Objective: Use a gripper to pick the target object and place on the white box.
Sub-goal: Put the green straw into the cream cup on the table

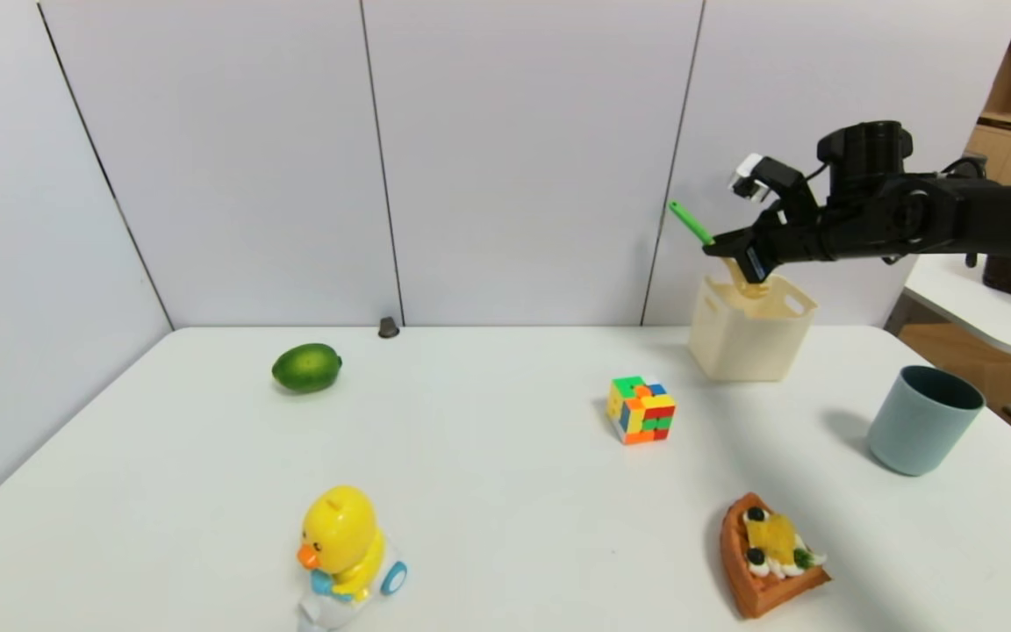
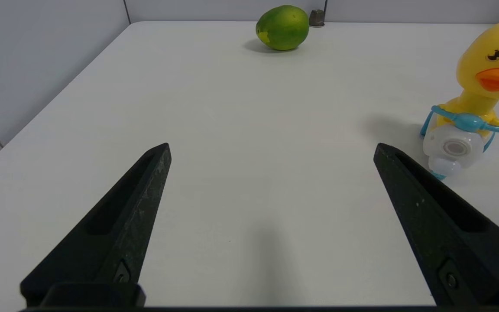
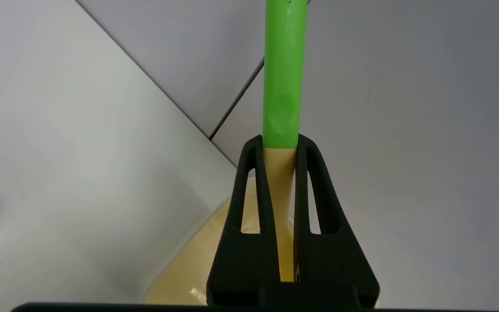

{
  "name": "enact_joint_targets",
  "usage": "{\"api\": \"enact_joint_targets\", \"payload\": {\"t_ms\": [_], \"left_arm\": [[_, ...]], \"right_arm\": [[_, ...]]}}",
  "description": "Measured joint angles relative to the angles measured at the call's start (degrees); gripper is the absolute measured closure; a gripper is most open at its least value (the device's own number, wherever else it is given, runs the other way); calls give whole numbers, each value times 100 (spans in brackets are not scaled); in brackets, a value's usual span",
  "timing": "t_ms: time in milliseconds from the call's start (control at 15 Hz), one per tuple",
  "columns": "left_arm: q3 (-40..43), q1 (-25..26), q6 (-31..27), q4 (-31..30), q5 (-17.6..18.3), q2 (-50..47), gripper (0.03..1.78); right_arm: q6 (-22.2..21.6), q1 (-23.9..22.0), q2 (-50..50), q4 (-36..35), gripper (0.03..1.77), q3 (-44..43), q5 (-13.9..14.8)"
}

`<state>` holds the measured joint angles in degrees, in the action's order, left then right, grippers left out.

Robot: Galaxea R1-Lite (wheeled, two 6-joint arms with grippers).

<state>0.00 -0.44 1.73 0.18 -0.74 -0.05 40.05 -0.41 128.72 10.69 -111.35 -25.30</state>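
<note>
My right gripper (image 1: 725, 247) hangs above the white box (image 1: 751, 341) at the table's far right, shut on the target object (image 1: 691, 223), a toy pasta spoon. Its green handle slants up and to the left from the fingers, and its pale yellow head (image 1: 748, 283) dips toward the box's open top. In the right wrist view the two black fingers clamp the pale neck (image 3: 280, 173) where it meets the green handle (image 3: 283, 73), with the white box (image 3: 180, 268) below. My left gripper (image 2: 271, 149) stays open, low over bare table at the near left.
A green lime (image 1: 307, 367) lies at the far left. A colourful cube (image 1: 641, 409) sits mid-table, left of the box. A grey-blue cup (image 1: 923, 420) stands at the right, a waffle slice (image 1: 769, 553) at the near right, a yellow duck toy (image 1: 343, 551) at the front.
</note>
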Motion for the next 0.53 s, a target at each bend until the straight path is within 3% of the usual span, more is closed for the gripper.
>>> {"api": "enact_joint_targets", "payload": {"t_ms": [533], "left_arm": [[0, -2, -2, 0, 0, 0, 12]], "right_arm": [[55, -21, 293, 0, 165, -17, 24]]}}
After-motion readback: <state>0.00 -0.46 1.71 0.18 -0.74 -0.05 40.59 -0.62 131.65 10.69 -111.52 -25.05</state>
